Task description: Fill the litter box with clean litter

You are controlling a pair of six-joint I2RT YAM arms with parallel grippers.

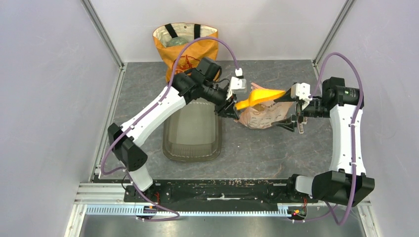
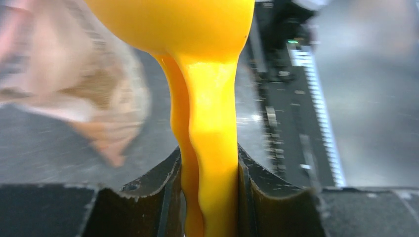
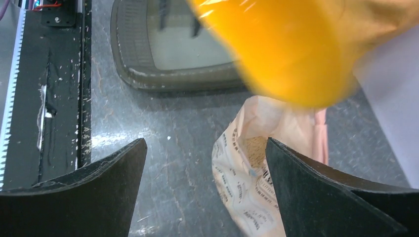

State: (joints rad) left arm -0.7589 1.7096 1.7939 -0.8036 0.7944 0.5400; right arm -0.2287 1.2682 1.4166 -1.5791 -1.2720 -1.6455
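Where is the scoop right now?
In the top view, the scoop is centre-right, held by the left gripper above the bag, right of the litter box.

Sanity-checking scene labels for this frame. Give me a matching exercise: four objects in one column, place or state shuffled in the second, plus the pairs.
Things:
1. orange scoop
2. litter box
3. printed bag
4. orange tote bag

Places or states:
A. stands at the far edge of the table
B. handle clamped in the left pincer
C. lies flat on the table, gripped by nothing
D. mouth open, below the open right pincer

Pairs: 1-B; 2-C; 3-D; 4-A
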